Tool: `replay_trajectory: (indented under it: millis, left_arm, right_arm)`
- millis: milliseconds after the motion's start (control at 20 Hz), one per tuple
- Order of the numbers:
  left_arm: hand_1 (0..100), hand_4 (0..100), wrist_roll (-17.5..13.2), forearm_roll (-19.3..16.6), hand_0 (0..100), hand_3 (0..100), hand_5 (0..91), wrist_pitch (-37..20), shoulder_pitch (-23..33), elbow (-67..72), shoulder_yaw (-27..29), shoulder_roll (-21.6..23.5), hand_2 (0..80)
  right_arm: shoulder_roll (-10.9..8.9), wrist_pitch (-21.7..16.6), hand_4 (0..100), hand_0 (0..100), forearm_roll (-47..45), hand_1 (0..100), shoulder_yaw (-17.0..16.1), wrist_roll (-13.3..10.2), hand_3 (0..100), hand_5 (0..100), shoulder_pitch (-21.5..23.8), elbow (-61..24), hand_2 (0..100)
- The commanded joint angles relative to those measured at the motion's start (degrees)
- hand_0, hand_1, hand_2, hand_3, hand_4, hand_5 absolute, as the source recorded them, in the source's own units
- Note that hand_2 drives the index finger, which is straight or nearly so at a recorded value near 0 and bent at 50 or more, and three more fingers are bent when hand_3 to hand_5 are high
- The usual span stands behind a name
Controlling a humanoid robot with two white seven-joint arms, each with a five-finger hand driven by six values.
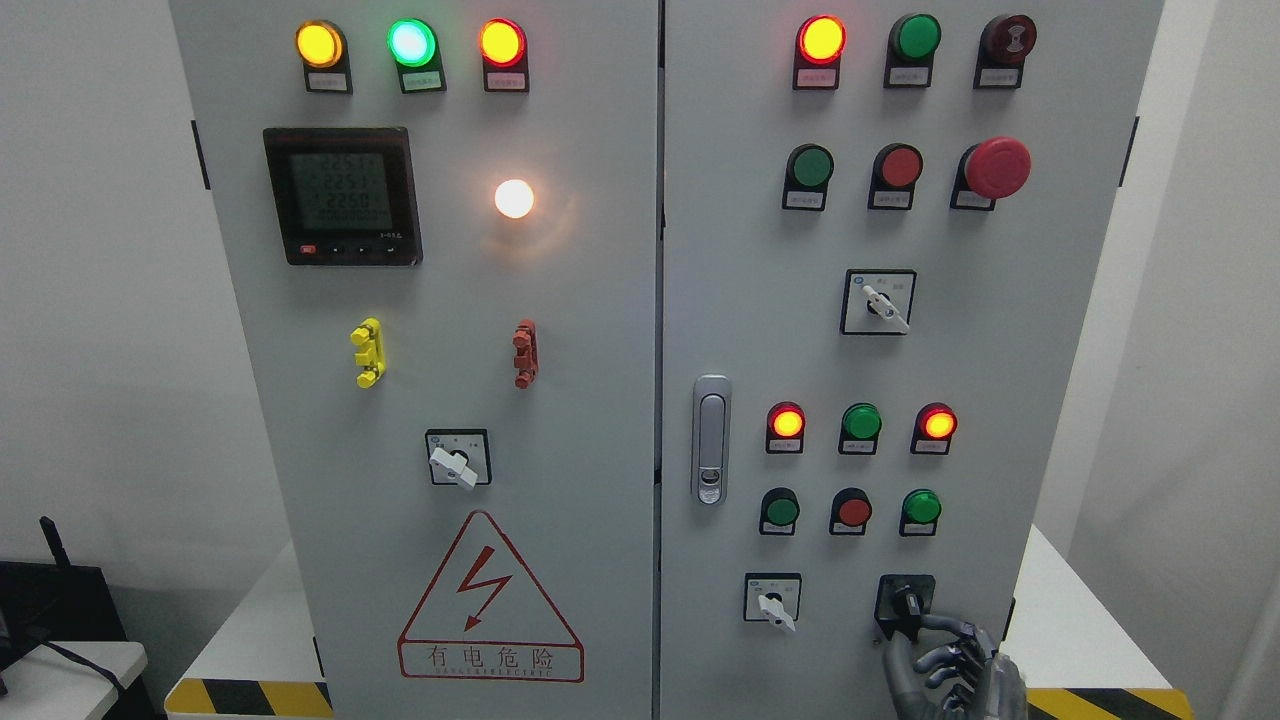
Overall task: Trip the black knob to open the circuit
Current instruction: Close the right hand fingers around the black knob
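Reaching up from the bottom edge at the right, the right robot hand (950,665) has its grey fingers (945,628) curled toward the black knob (906,604), the upper fingertip touching the knob's lower right side; whether it truly grips the knob cannot be told. That knob sits in the lower right corner of the cabinet's right door (1000,330), on a black square plate. Just left of it on the same row is a white-handled selector switch (773,603). Above these runs a row of green, red and green push buttons (853,510), then a row of indicator lamps (860,423), two glowing red and the middle one green. A silver door latch (710,438) stands by the door's left edge. Higher still are another selector switch (880,302) and a red mushroom button (995,167). On the left door (600,400) show a red lightning warning triangle (490,600), a third selector (457,460), a digital meter (343,195) and three lit lamps (410,43) along the top.
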Motion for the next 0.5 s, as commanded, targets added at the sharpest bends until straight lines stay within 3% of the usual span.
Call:
replay_trajectory:
  millis: [0,451]
  left_arm:
    - [39,0,0.0,-1.9,12,0,0.0,0.0,-0.4,0.0,0.0,0.0,0.0]
    - [39,0,0.0,-1.8,12,0,0.0,0.0,-0.4,0.0,0.0,-0.1,0.0]
  right_arm:
    - [-0.03,0.1,85,41,0.1,82,-1.4,0.0,78,95,-0.6,0.0,44]
    - [0.06,0.7,85,42,0.3,82,-1.4,0.0,79,95,-0.6,0.0,46]
